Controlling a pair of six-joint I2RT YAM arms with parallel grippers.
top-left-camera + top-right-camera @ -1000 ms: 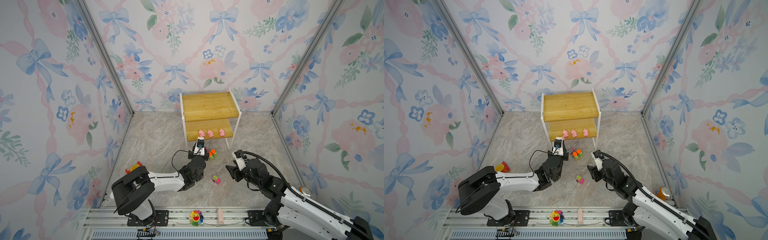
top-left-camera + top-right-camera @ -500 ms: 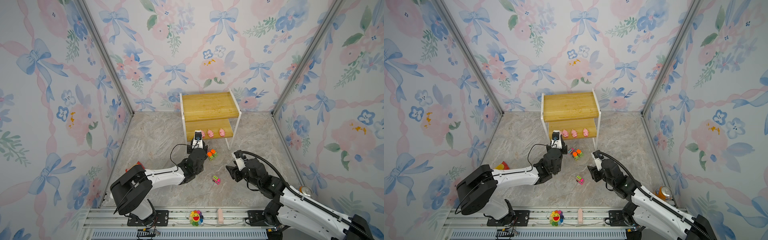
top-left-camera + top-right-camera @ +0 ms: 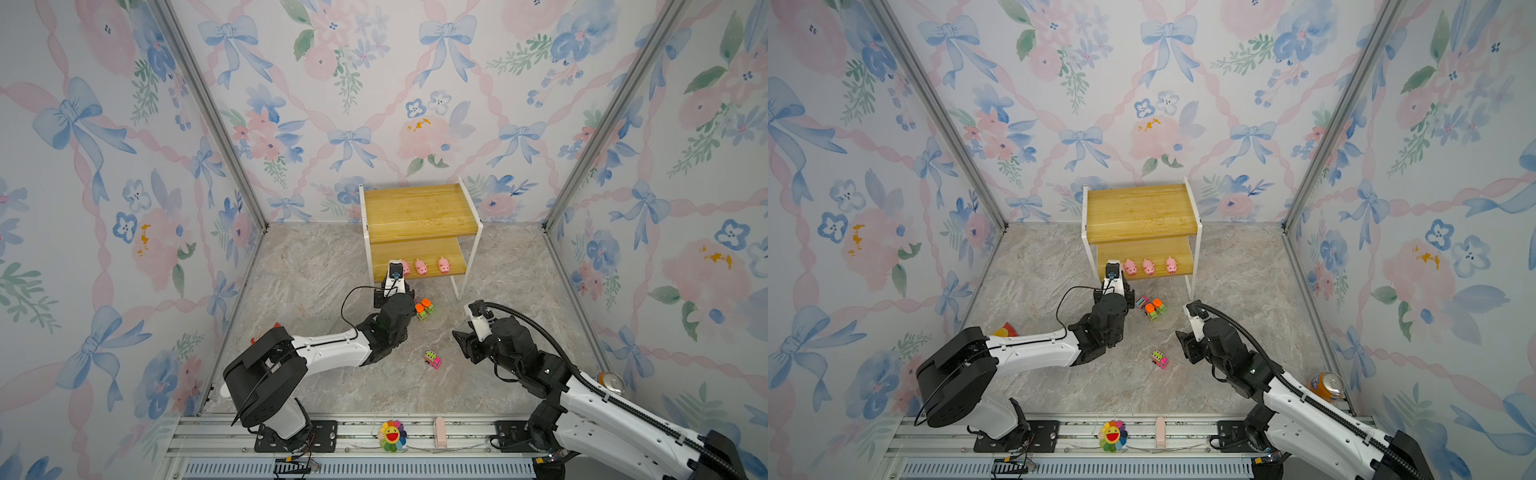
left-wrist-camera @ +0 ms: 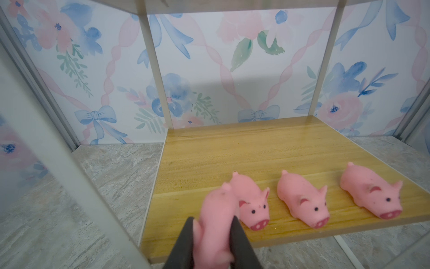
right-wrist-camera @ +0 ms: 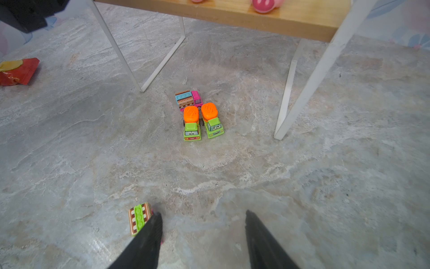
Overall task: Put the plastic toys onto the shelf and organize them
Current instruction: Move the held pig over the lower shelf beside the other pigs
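1. At the front left corner of the shelf's (image 3: 419, 212) lower board (image 4: 232, 151), the left gripper (image 4: 212, 220) is pinching a soft, rounded pink pig (image 4: 217, 207), with its dark fingers (image 4: 186, 240) pressing into the toy's flanks.
2. Just beside that pig, three more pigs (image 4: 302, 200) are standing in a row along the board's front edge, snouts facing outward.
3. The board is showing smooth, yellowish wood grain and is resting in a thin white metal frame.
4. On the floor in front of the shelf, the right gripper (image 5: 203, 213) is hovering with its jaws apart, gripping nothing. One finger is sitting just beside a blocky striped truck (image 5: 139, 217).
5. Farther out, two green trucks (image 5: 192, 123) with glossy orange domed tops are sitting side by side on the marbled grey floor (image 5: 325, 163). A second striped truck (image 5: 188, 100) is sitting right behind them, near the shelf's legs.
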